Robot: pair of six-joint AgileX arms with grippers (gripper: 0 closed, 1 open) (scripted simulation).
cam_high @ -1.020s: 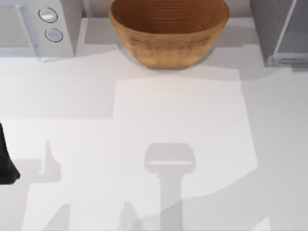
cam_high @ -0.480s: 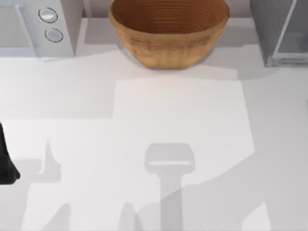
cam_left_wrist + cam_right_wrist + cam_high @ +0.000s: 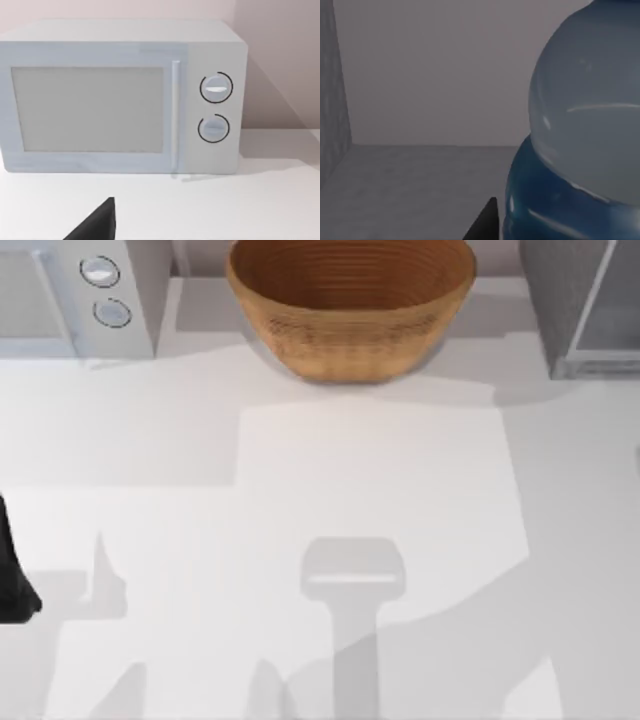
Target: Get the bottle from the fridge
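Looming close in the right wrist view, the bottle shows a smooth, glossy, rounded pale-grey body with faint highlight streaks, and a shiny deep-blue band below it. It sits inside the fridge, whose interior has a matte speckled dark-grey side wall, a flat plain back panel and a grainy grey floor. One black wedge-shaped fingertip of the right gripper pokes in just beside the bottle's blue part, near it but w/ no clear contact visible; can't tell whether the right jaws are spread or pinching.

From the top view, the fridge is a boxy dark-grey speckled unit at the table's far right, w/ a pale translucent door panel angled on its front. A woven wicker basket, round, ribbed, tan-brown, sits at far centre. A white microwave stands at far left: boxy, smooth, w/ two round silver dials.

The left arm is parked at the table's left edge, a black shape over the smooth white table. In the left wrist view, a black pointed fingertip of the left gripper sits well short of the microwave, which faces the jaws squarely: frosted grey window, slim vertical handle, two dials stacked. Can't tell the left jaws' state either.
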